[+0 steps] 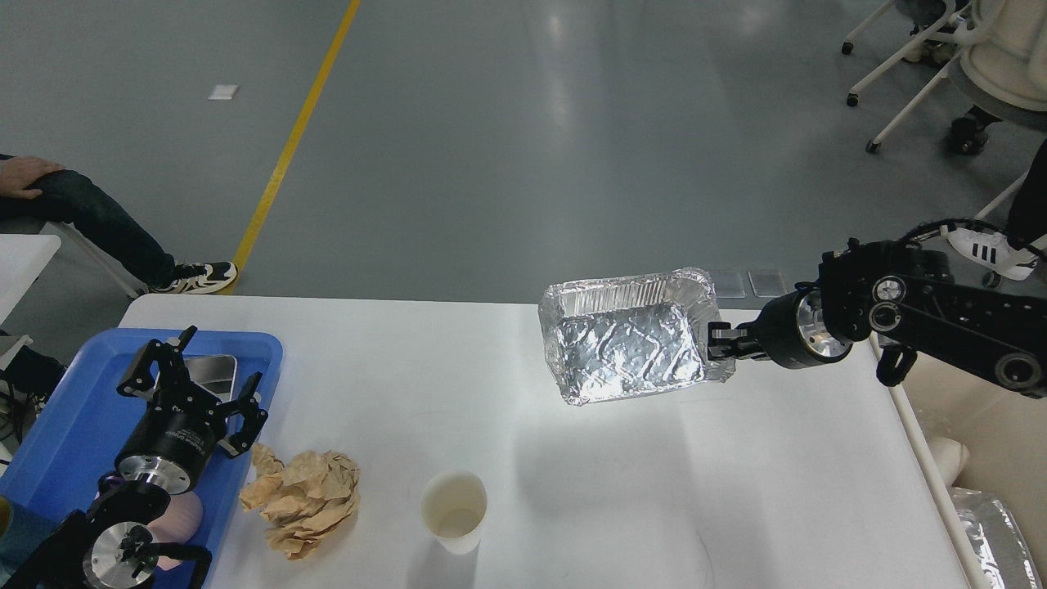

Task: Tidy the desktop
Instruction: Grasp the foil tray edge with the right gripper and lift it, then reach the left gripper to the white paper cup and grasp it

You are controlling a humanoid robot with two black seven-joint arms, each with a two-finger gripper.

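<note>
The white desktop (pixel 523 425) carries a crumpled brown paper ball (pixel 301 501) and a white paper cup (pixel 453 507) near its front. My right gripper (pixel 718 343) is shut on the right rim of a crinkled foil tray (pixel 628 337) and holds it in the air above the back middle of the desktop, tilted toward me. My left gripper (pixel 190 372) is open and empty above the blue plastic tray (pixel 74 425) at the left.
The blue tray holds a metal tin (pixel 208 372) and a pink object (pixel 184 515). A cream bin (pixel 981 458) stands off the right edge with foil (pixel 994 532) inside. Seated people and chairs are beyond the table.
</note>
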